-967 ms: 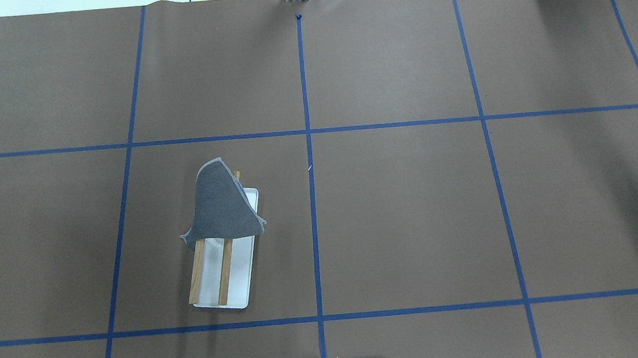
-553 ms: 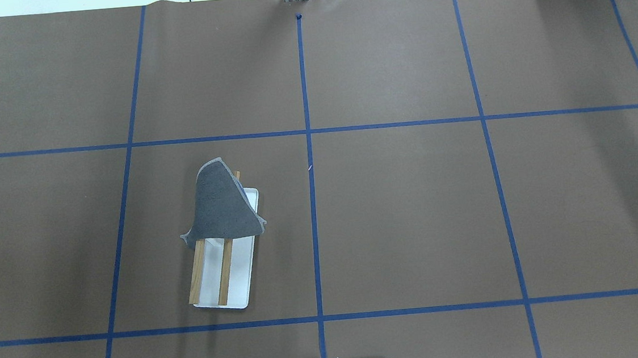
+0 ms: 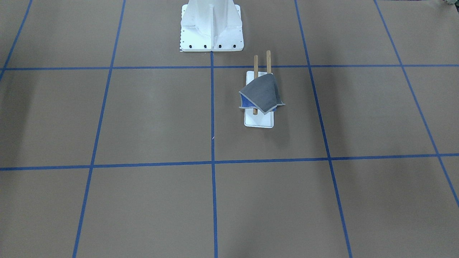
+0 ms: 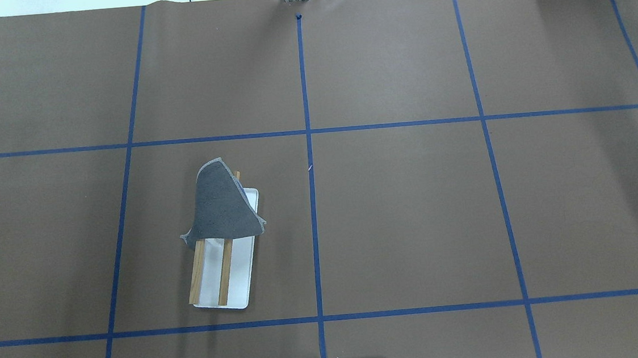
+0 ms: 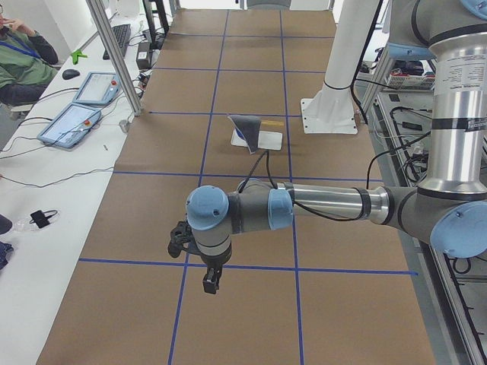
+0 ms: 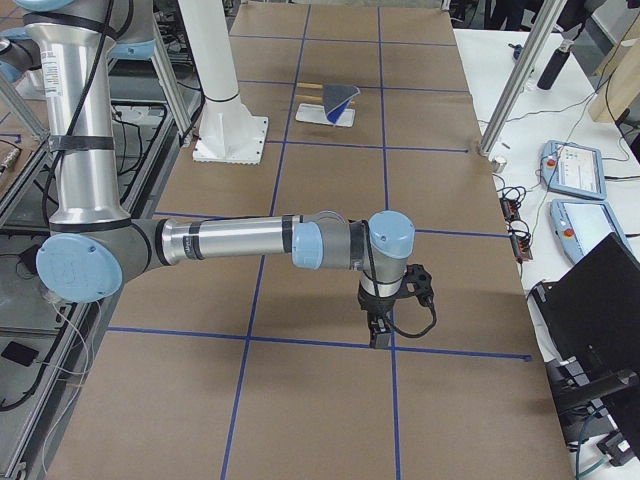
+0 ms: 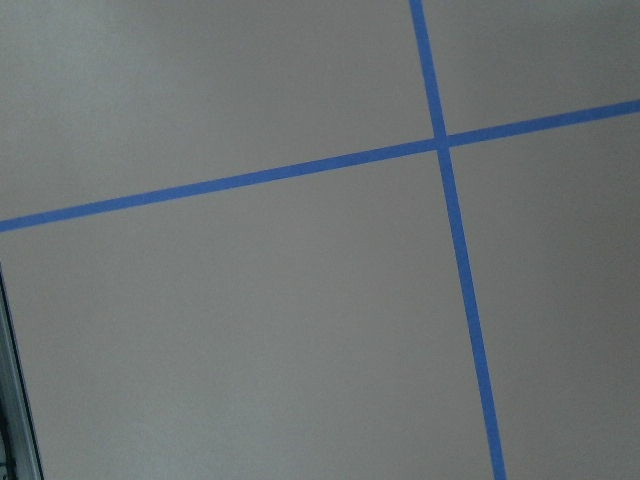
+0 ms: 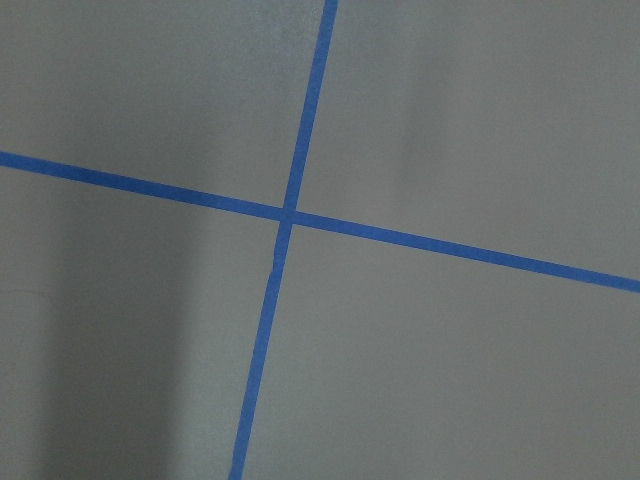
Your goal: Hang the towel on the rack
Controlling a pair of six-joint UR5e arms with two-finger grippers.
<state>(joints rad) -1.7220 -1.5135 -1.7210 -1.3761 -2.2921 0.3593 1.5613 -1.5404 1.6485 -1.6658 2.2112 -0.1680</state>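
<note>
The towel (image 4: 221, 206) lies dark grey face up, draped over the far end of the rack's two wooden rods (image 4: 225, 272). A bit of its blue face shows in the front-facing view (image 3: 246, 103). The rack's white base (image 4: 244, 279) stands left of the table's centre line. The left gripper (image 5: 208, 283) shows only in the exterior left view, hanging over the table far from the rack. The right gripper (image 6: 378, 334) shows only in the exterior right view, also far from the rack. I cannot tell whether either is open or shut. Both wrist views show only brown table and blue tape, save for the table's edge and a metal rail in the left one.
The white robot pedestal (image 3: 211, 25) stands at the robot's edge of the table, near the rack. Blue tape lines (image 4: 312, 202) divide the brown table into squares. Tablets (image 5: 72, 122) and cables lie on the side bench; a person (image 5: 19, 61) sits there.
</note>
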